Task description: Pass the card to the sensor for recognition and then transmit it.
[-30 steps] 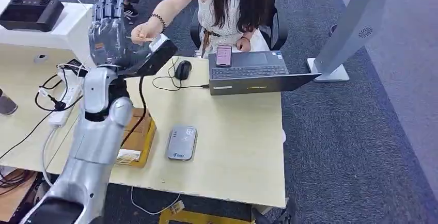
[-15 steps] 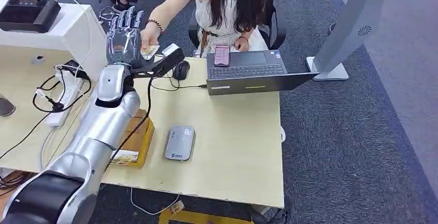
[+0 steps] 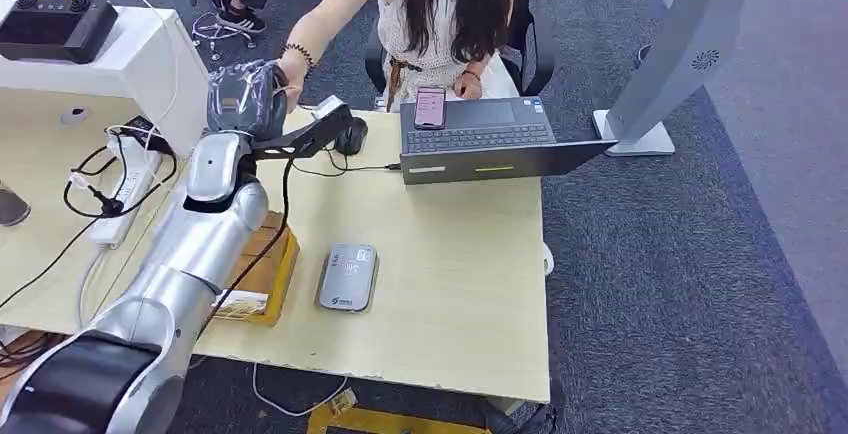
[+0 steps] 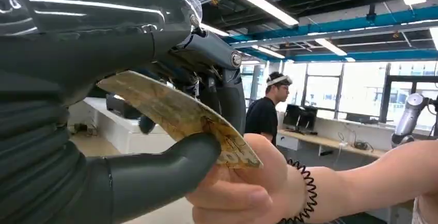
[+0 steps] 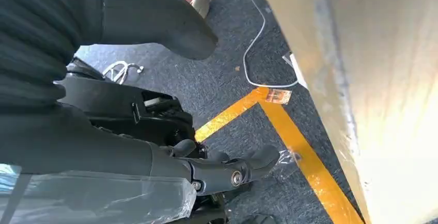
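Left wrist view: the robot's grey left hand (image 4: 103, 105) is pinching a worn yellowish patterned card (image 4: 175, 113) at centre frame, while a person's hand (image 4: 243, 188) is gripping its far end. Lower left, the left hand's thumb is pressing on the card.

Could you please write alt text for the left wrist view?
The robot's left hand and a person's hand both hold a worn yellowish card. Behind them, an office with ceiling lights and a standing person.

Sensor (image 3: 349, 276) on table (image 3: 450, 294)
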Motion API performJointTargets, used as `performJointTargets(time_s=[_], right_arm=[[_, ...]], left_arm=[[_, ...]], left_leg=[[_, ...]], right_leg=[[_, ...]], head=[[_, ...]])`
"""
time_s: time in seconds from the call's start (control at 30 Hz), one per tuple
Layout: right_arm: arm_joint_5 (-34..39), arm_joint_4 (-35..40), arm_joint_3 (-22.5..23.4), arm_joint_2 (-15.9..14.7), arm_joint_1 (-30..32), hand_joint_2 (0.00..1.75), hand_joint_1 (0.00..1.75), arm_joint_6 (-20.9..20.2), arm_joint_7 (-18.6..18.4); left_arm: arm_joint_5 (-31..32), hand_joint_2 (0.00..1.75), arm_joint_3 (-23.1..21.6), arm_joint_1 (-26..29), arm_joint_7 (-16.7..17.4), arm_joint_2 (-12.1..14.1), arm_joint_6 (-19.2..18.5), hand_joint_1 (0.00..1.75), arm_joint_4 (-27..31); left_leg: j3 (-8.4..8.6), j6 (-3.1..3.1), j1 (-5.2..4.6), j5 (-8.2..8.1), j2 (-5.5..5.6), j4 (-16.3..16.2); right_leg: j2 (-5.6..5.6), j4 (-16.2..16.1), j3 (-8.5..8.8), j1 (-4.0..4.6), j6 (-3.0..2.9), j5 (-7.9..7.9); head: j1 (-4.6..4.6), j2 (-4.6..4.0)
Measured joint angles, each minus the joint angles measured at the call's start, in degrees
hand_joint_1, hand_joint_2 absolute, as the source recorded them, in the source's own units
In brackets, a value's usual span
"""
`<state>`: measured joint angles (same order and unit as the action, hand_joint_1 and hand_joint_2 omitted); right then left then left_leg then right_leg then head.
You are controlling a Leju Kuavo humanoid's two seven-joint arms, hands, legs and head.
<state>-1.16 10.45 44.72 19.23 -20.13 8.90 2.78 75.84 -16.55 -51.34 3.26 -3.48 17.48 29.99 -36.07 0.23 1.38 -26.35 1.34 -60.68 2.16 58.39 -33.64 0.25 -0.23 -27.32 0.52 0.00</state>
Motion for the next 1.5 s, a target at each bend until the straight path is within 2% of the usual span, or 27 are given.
performJointTargets(time_s=[0.3,0.47,0.6,0.7,0.8,0.93,0.97,1.07,1.23,1.5], right_arm=[[2.06,0.0,-1.49,0.0,0.02,1.75,0.0,0.09,-0.04],[5.55,0.02,-3.59,0.0,-0.01,1.75,0.0,0.52,-0.35],[7.46,0.18,-4.53,0.0,-0.01,1.75,0.0,0.59,-0.28],[10.39,0.61,-6.01,0.0,0.19,1.75,0.0,0.5,0.18],[13.07,1.14,-7.3,-0.04,0.6,1.75,0.0,-0.08,0.54],[15.17,1.73,-9.05,-0.09,0.83,1.75,0.0,-1.12,0.74],[15.52,1.84,-9.53,-0.09,0.84,1.75,0.0,-1.2,0.61],[16.24,2.14,-10.41,-0.09,0.86,1.75,0.0,-1.22,0.39],[17.86,2.49,-12.51,-0.18,1.03,1.75,0.0,-1.18,0.24],[20.57,3.1,-15.95,-0.55,1.79,1.75,0.0,-0.64,0.07]], left_arm=[[-0.79,1.75,0.0,0.39,-0.79,0.22,0.26,1.75,0.0],[-3.08,1.75,0.0,2.11,-2.78,0.09,4.09,1.75,0.88],[-4.22,1.75,0.0,3.96,-4.48,-0.42,4.66,1.75,2.52],[-6.1,1.75,-0.46,7.75,-7.41,-1.01,3.82,1.75,7.7],[-6.8,1.75,-3.94,14.25,-8.02,-1.18,-1.54,1.75,15.92],[-6.8,1.75,-11.13,21.28,-5.37,-1.16,-9.84,1.75,22.23],[-6.84,1.75,-12.79,22.45,-5.03,-1.14,-10.75,1.75,22.75],[-7.15,1.75,-15.96,24.07,-4.55,-1.16,-11.21,1.75,23.21],[-6.51,1.75,-19.52,24.69,-2.53,-1.18,-15.76,1.75,22.75],[-3.5,1.75,-21.49,25.7,5.92,-2.58,-16.0,1.75,19.39]], left_leg=[[-0.01,0.0,0.0,0.0,-0.01,0.0],[-0.01,0.0,0.0,0.0,0.0,0.0],[-0.01,0.0,-0.02,0.0,-0.05,0.0],[-0.01,0.01,-0.07,-0.01,-0.04,0.0],[-0.02,0.04,-0.14,-0.07,-0.03,0.01],[-0.06,0.08,-0.17,-0.1,-0.02,0.02],[-0.08,0.08,-0.18,-0.1,-0.02,0.01],[-0.12,0.08,-0.18,-0.1,-0.03,0.01],[-0.11,0.07,-0.18,-0.1,-0.03,0.01],[-0.14,0.08,-0.18,-0.1,-0.02,0.03]], right_leg=[[0.01,0.01,-0.02,0.0,0.0,0.0],[0.01,0.01,-0.04,0.0,-0.01,0.0],[0.05,0.0,-0.06,-0.03,-0.01,0.0],[0.04,-0.01,-0.07,-0.07,-0.01,-0.02],[0.03,-0.01,-0.08,-0.13,0.01,-0.07],[-0.01,-0.04,-0.1,-0.17,0.03,-0.14],[0.01,-0.04,-0.13,-0.17,0.03,-0.13],[0.02,-0.04,-0.19,-0.19,0.03,-0.12],[0.03,-0.01,-0.21,-0.19,0.01,-0.11],[0.03,0.0,-0.25,-0.19,0.0,-0.12]], head=[[0.0,0.0],[-0.02,0.0],[0.0,0.0],[0.02,0.0],[0.02,0.0],[0.0,0.0],[0.02,0.0],[0.02,0.0],[0.02,0.0],[0.04,0.0]])
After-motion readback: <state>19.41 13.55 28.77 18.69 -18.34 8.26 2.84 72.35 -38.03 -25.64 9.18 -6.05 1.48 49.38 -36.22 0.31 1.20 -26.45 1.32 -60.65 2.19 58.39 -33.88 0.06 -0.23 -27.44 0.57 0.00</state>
